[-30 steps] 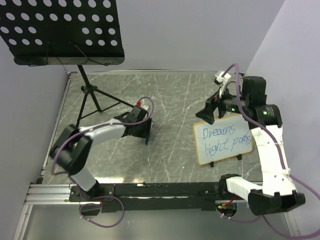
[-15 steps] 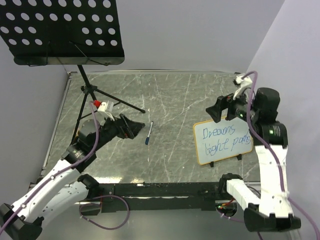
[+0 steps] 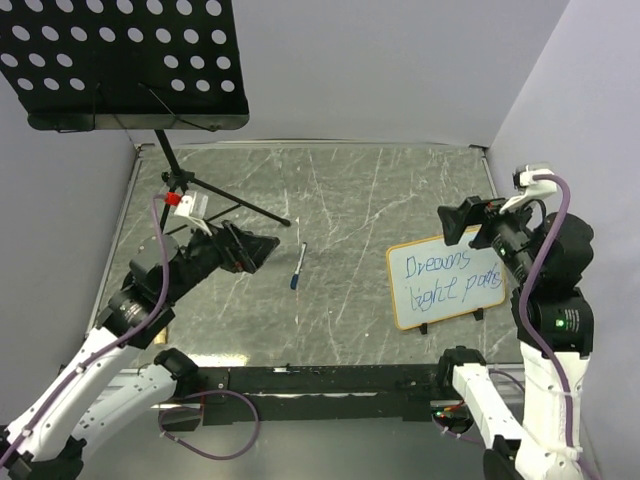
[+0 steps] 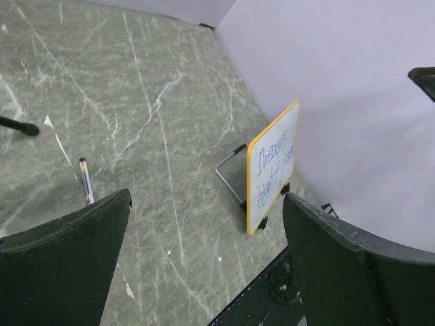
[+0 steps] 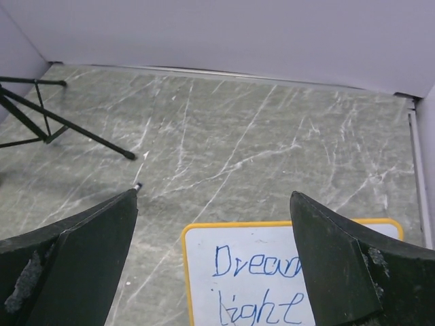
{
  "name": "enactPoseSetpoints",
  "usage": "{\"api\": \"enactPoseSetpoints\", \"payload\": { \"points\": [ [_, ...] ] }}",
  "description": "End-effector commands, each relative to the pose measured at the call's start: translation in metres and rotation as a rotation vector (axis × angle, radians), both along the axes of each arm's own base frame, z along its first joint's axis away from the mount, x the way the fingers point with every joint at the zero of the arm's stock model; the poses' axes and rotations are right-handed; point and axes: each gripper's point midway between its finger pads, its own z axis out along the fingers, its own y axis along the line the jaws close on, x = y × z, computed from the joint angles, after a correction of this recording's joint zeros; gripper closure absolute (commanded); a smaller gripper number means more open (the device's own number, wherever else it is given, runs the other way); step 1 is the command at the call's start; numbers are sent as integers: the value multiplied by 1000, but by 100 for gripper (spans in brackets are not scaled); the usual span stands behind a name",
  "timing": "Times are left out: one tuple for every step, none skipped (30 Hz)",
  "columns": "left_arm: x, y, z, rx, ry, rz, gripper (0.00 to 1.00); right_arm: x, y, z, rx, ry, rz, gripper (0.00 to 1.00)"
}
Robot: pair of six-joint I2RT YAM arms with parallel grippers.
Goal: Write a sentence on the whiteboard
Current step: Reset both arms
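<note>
Yellow-framed whiteboard [image 3: 446,279] stands near rt table [image 3: 360,190] edge.

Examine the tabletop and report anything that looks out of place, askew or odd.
The marker lies loose on the table, well apart from the whiteboard. The whiteboard stands slightly rotated against the table edge, and its blue sentence looks shaky. Nothing looks spilled or damaged.

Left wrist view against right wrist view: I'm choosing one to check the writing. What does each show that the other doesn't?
Only left wrist: the whole whiteboard, angled on its wire prop, and most of the marker pen lying on the table. Only right wrist: the stand's long legs; left wrist catches one foot tip. Both: the blue sentence, cut off in right wrist, and an open tool: left tool, right tool.
</note>
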Motion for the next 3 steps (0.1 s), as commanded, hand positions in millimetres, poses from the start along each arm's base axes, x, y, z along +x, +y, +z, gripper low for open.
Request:
{"api": "enactPoseSetpoints", "payload": {
  "points": [
    [0, 2, -1, -2, -4, 8, 3, 2, -5, 3, 13, -26, -37, 0],
    [0, 4, 0, -3, -11, 15, 3, 3, -6, 1, 13, -21, -38, 0],
    [0, 5, 1, -4, -16, 21, 3, 4, -6, 0, 6, -22, -40, 0]
  ]
}}
